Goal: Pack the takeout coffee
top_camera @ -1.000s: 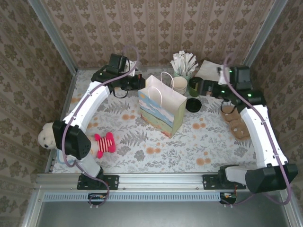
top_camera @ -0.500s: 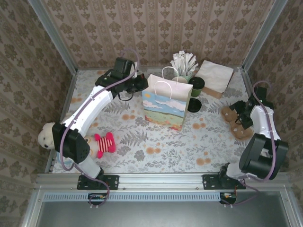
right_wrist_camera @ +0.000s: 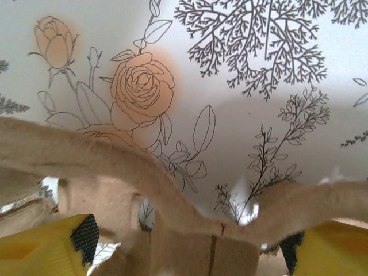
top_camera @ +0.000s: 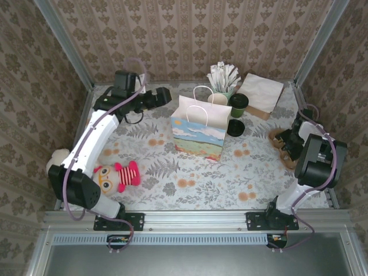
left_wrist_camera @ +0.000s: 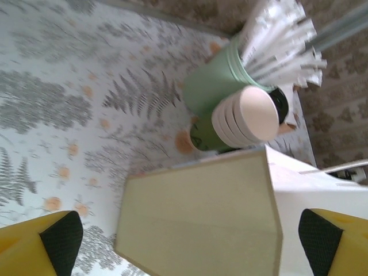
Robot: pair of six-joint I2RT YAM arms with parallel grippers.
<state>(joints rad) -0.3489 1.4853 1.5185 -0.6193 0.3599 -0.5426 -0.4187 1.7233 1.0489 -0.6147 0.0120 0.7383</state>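
The takeout coffee (top_camera: 238,103), a small dark-green cup with a black lid, stands on the table just right of the white gift bag (top_camera: 200,129), which is upright with its handles up. My left gripper (top_camera: 164,95) hangs open to the left of the bag's top. In the left wrist view the left gripper (left_wrist_camera: 190,238) has its fingers wide apart, with the bag's tan side panel (left_wrist_camera: 201,213) in view between them. My right gripper (top_camera: 289,142) is low at the right edge. Seen from the right wrist, the right gripper (right_wrist_camera: 188,244) is open over a brown cardboard cup carrier (right_wrist_camera: 86,155).
A green cup of white wrapped sticks (top_camera: 223,77) and a stack of lidless cups (left_wrist_camera: 247,118) stand behind the bag. A loose black lid (top_camera: 234,127) lies right of it, napkins (top_camera: 261,92) at back right. The carrier (top_camera: 277,135) lies far right, a plush toy (top_camera: 112,175) front left.
The right arm swung away from the cups at the back and folded down over the carrier. The left gripper drew back left from the bag, which turned slightly.
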